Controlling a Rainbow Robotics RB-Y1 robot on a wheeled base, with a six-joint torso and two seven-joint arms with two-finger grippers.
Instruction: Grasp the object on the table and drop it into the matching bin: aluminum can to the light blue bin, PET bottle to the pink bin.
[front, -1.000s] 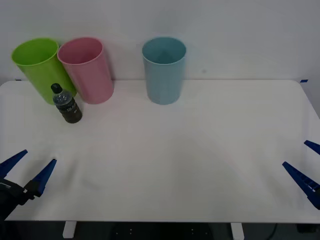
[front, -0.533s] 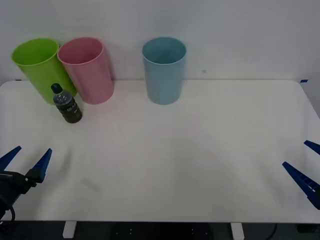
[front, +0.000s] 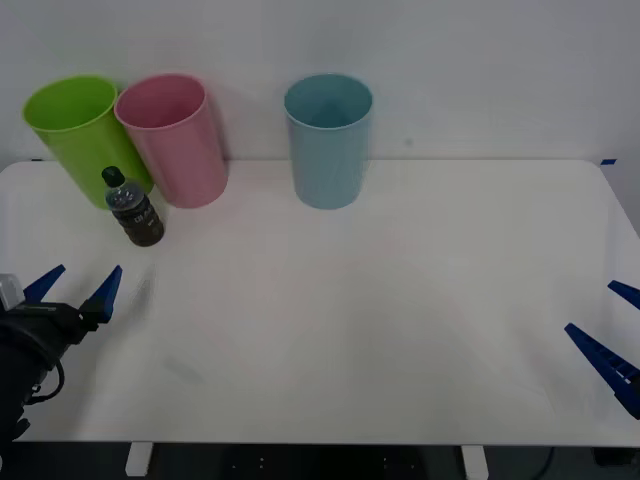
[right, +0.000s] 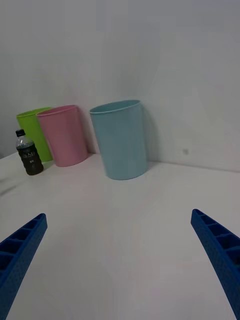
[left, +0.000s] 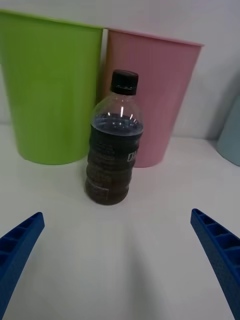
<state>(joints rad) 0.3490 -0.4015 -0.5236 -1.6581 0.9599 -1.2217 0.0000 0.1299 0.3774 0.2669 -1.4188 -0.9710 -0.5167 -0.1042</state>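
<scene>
- Front view: the PET bottle (front: 134, 208) stands upright near the table's (front: 380, 330) far-left corner, just before the lime green bin (front: 78, 135) and pink bin (front: 176, 138).
- Bare tabletop lies between the bottle and the left gripper (front: 74, 285), spread wide, empty.
- Dark liquid, black cap.
- The right gripper (front: 610, 330) sits open, empty, at the right edge.

The front camera sits above the arms, looking forward and down across the table (front: 380, 300). The left wrist camera faces the PET bottle (left: 113, 145) at close range, low over the tabletop. The right wrist camera views the same bottle from well away. All three views share the pink bin (front: 172, 140).
</scene>
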